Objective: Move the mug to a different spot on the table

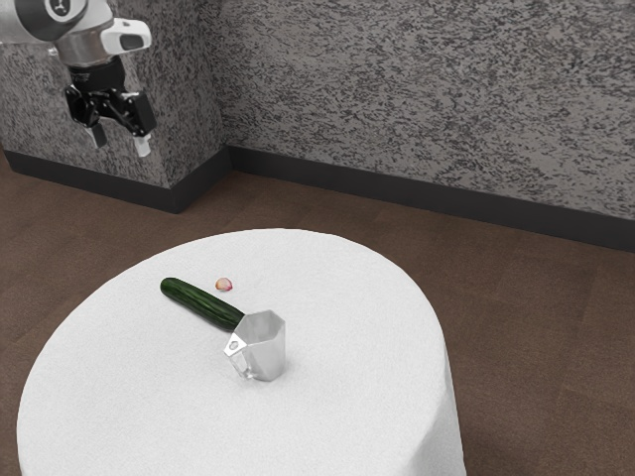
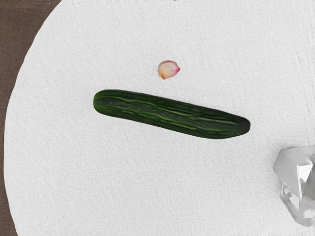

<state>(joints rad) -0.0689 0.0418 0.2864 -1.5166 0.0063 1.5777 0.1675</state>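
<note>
The mug [image 1: 260, 345] is silvery and faceted, standing upright near the middle of the round white table [image 1: 367, 327], its handle turned toward the exterior view's left. In the wrist view the mug [image 2: 298, 182] sits past one end of the cucumber. My black gripper [image 1: 121, 146] hangs high at the exterior view's upper left, well above and away from the mug. Its fingers are spread apart with nothing between them.
A dark green cucumber [image 1: 201, 302] [image 2: 170, 113] lies on the table with one end right beside the mug. A small pinkish garlic clove [image 1: 225, 285] [image 2: 168, 69] rests just beyond it. Brown floor and a speckled stone wall [image 1: 427, 89] surround the table.
</note>
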